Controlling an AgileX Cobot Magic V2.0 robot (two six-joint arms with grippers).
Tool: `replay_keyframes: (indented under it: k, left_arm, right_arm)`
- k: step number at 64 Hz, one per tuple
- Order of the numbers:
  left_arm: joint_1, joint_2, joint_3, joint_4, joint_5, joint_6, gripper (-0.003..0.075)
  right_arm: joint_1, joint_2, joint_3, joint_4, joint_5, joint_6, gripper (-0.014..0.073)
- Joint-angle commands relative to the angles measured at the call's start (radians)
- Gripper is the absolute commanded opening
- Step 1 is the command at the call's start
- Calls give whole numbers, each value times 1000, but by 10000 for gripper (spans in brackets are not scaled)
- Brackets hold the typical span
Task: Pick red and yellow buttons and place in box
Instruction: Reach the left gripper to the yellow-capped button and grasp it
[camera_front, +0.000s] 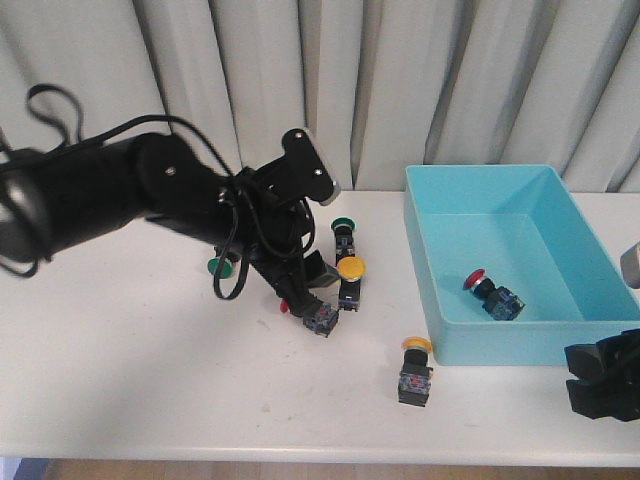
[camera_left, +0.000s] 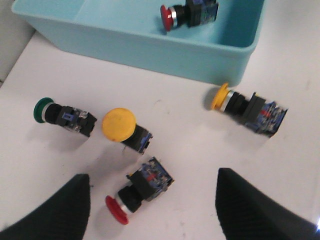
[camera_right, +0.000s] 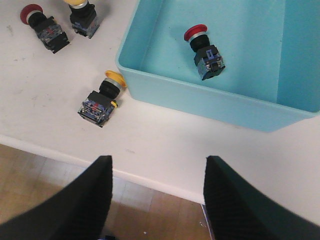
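One red button (camera_front: 492, 292) already lies inside the box (camera_front: 432, 265). Left on the bench (camera_front: 150, 380) are a red button (camera_front: 312, 315) directly under the left hand (camera_left: 150, 205), a yellow button (camera_front: 350, 278) just beyond it, and another yellow one (camera_front: 415, 370) beside the box wall. The left hand is spread wide, holding nothing. The right hand (camera_right: 156, 195), idle past the bench edge, is also spread and empty.

green button (camera_front: 220, 265) half behind left arm (camera_front: 150, 195), right hand (camera_front: 605, 385) cut by frame edge — fingertips still visible
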Motion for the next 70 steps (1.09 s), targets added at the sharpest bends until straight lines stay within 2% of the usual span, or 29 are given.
replay_keyframes:
  k: [1,7,17,25,36,49,70]
  left_arm:
    - [-4,24,-143,125,71,-54,507]
    - [-4,108,-257,196,160,-41,508]
    - [-4,235,-428,201,283,62,507]
    - [-4,328,-541,200,340,140,507]
    - [-5,436,-673,179,380,162,507]
    - [-5,527,-767,161,379,164,507]
    - [-5,585,-777,111,295,195,507]
  right_arm:
    - [-3,-5,-26,-3,-60,-1,398]
    - [-3,-5,-26,-3,-60,-3,398]
    - [-3,-5,-26,-4,-60,-4,398]
    - [-3,-5,-26,-4,-60,-4,398]
    - [-3,-5,-26,-4,-60,-5,398]
    - [-3,-5,-26,-4,-60,-6,397]
    - [-3,-5,-26,-4,-59,-7,372]
